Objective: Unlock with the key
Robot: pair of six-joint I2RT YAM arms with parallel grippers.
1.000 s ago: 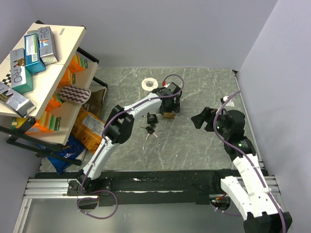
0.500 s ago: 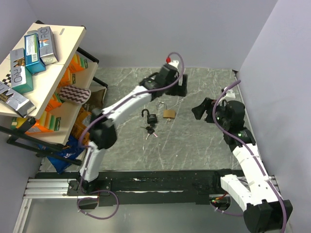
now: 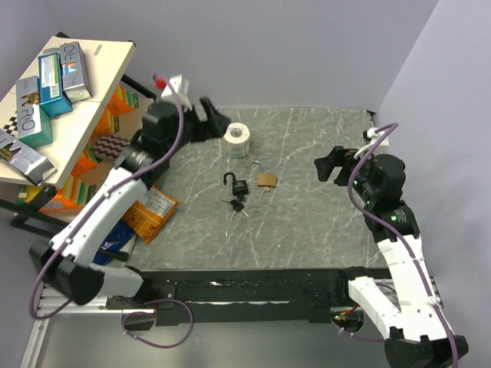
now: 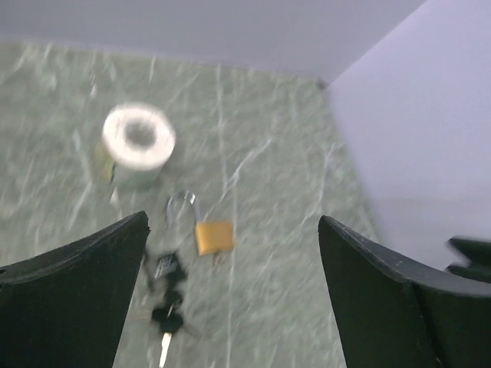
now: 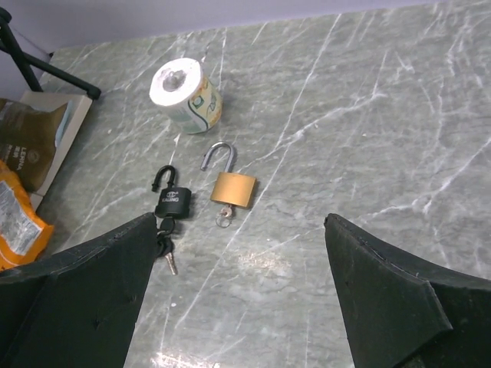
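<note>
The key bunch (image 3: 238, 207), black heads and silver blades, lies at mid-table against the bottom of a black padlock (image 3: 239, 186) with a raised shackle. A brass padlock (image 3: 266, 180) lies beside it, shackle open, with a small key ring at its base (image 5: 223, 218). The key bunch (image 5: 165, 245), black padlock (image 5: 175, 201) and brass padlock (image 5: 234, 188) show in the right wrist view, and blurred in the left wrist view (image 4: 167, 322). My left gripper (image 3: 213, 121) is open and empty, high at the back left. My right gripper (image 3: 330, 165) is open and empty, right of the locks.
A white tape roll (image 3: 238, 140) stands just behind the padlocks. A tilted shelf (image 3: 46, 146) with boxes and snack bags (image 3: 146, 207) crowds the table's left edge. Walls close the back and right sides.
My left arm has swung off the brass padlock, up and back to the left, leaving it on the table with its shackle open. My right gripper drew back slightly to the right.
</note>
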